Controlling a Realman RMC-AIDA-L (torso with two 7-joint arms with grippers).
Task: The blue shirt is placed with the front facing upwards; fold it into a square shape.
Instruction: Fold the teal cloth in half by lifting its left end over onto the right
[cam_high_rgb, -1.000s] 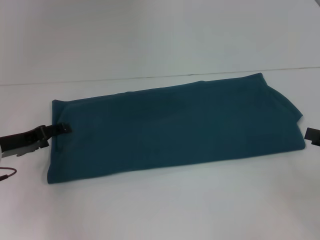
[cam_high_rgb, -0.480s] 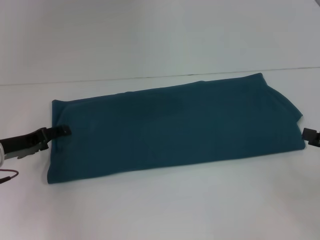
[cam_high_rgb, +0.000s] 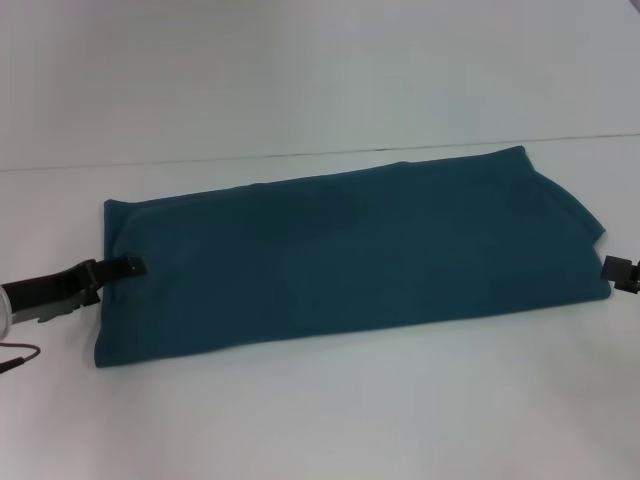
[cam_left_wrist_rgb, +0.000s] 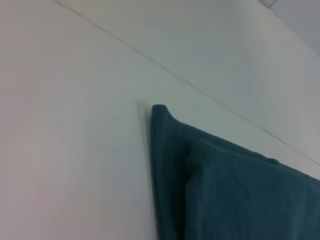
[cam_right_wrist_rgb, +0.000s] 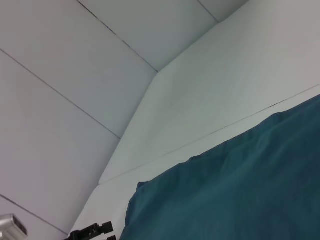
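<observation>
The blue shirt (cam_high_rgb: 350, 250) lies on the white table (cam_high_rgb: 330, 410) as a long flat band running left to right, plain side up, with no lettering showing. My left gripper (cam_high_rgb: 130, 266) sits low at the band's left short edge, its tip over the cloth. At the right short edge, my right gripper (cam_high_rgb: 617, 272) hovers by the near corner and is mostly cut off by the picture's edge. A folded corner of the shirt (cam_left_wrist_rgb: 235, 195) shows in the left wrist view. In the right wrist view the shirt (cam_right_wrist_rgb: 240, 190) stretches away toward the distant left gripper (cam_right_wrist_rgb: 92, 231).
A white wall (cam_high_rgb: 320, 70) rises behind the table's far edge (cam_high_rgb: 300, 155). Bare tabletop lies in front of the shirt and behind it. A thin red cable (cam_high_rgb: 15, 358) trails by the left arm.
The left gripper has dipped slightly at the shirt's left edge. The right gripper has crept a little left, up to the shirt's right edge. The shirt has not moved.
</observation>
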